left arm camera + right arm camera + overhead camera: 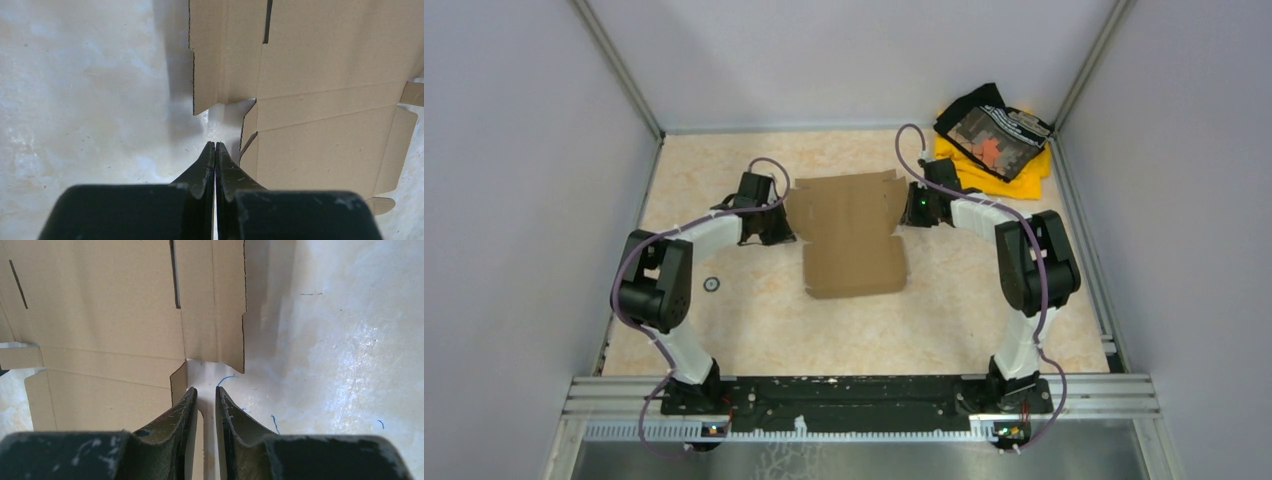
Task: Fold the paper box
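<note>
**Paper box (pixel 852 240) lying unfolded and flat, flanked on both sides by the grippers.**
The box rests mid-table (pixel 754 320), its long axis running from the arm bases toward the far wall. The left gripper (pixel 215 145) sits just beside the box's left-edge notch, its jaws pressed together on nothing. The right gripper (pixel 205 390) sits at the matching right-edge notch, jaws narrowly parted and nothing visibly pinched. Both are equally near. The side flaps lie inboard of each tip, so lifting them probably comes next.
</note>
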`<state>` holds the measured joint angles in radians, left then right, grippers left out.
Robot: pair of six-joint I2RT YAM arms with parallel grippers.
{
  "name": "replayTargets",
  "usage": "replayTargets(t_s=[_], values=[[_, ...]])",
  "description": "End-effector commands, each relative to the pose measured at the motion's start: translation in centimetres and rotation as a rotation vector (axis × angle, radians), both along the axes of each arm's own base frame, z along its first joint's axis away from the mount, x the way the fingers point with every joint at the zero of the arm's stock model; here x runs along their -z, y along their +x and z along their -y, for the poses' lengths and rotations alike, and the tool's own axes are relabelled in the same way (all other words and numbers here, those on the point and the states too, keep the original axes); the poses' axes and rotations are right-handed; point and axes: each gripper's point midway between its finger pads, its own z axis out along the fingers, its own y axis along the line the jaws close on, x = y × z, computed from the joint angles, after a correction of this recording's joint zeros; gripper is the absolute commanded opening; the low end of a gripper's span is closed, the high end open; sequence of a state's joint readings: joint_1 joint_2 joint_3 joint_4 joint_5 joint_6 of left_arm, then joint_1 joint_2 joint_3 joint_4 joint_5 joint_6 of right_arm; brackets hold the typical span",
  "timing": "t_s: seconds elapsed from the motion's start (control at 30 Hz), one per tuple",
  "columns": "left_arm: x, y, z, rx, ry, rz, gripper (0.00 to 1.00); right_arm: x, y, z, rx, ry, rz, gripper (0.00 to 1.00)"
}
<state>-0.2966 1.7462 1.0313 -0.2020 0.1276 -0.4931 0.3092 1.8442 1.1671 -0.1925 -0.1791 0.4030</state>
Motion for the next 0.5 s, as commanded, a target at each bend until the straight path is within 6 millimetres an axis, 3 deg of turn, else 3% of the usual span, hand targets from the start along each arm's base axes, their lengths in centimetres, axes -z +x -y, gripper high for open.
replayTargets(t_s=[0.0,0.47], values=[[-0.5,1.0,1.1,0.013,-0.051,0.021,0.02,-1.6,1.7,-0.6,-0.017,0.025,0.053,0.2],[-1.0,1.3,2.3,0.037,-0.101,0.03,0.08,-2.1,1.6,-1.8,-0.049,0.063,0.054,0.2]])
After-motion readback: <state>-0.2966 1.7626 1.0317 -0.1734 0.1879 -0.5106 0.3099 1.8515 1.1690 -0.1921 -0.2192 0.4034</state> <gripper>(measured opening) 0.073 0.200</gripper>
